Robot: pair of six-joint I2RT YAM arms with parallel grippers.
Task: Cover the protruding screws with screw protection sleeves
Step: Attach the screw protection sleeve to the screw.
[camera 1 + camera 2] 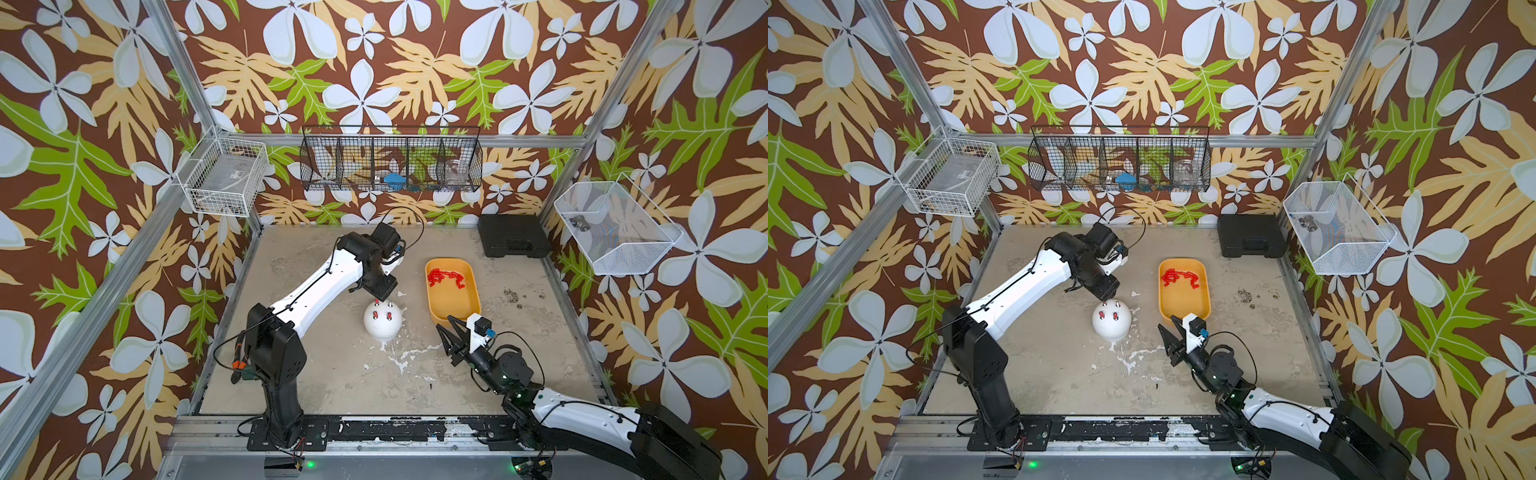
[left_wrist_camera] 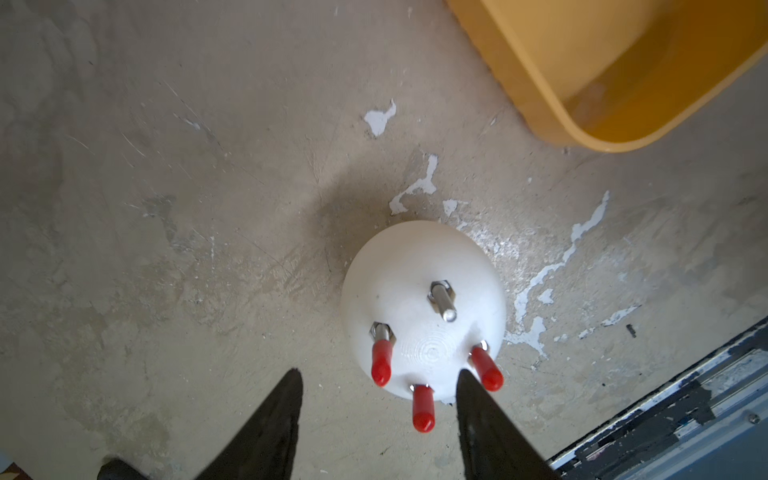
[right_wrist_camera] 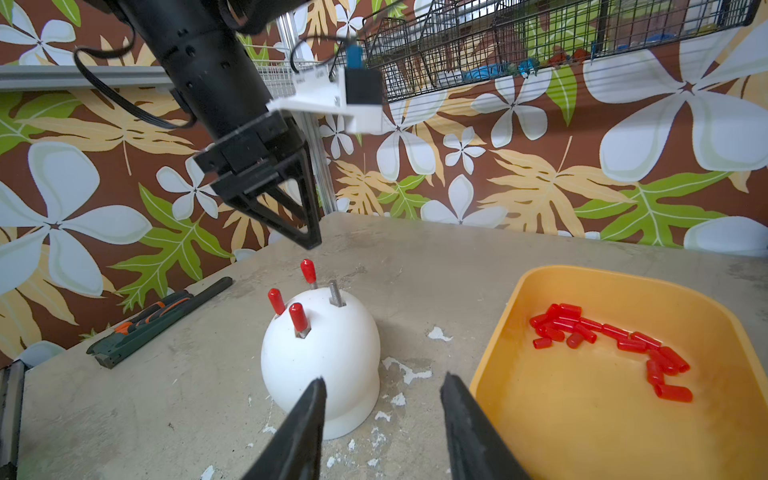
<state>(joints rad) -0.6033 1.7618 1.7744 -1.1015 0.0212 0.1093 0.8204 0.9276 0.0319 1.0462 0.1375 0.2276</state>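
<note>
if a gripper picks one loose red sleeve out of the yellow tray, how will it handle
The loose red sleeves are tiny and look glossy, so one may slip or squirt from the fingers. They look tube-shaped and lie on their sides in the yellow tray, so a nudge would probably roll them. Probably very light.

floral walls (image 1: 374, 62), scuffed tabletop (image 1: 332, 374), wire baskets (image 1: 390, 162)
</note>
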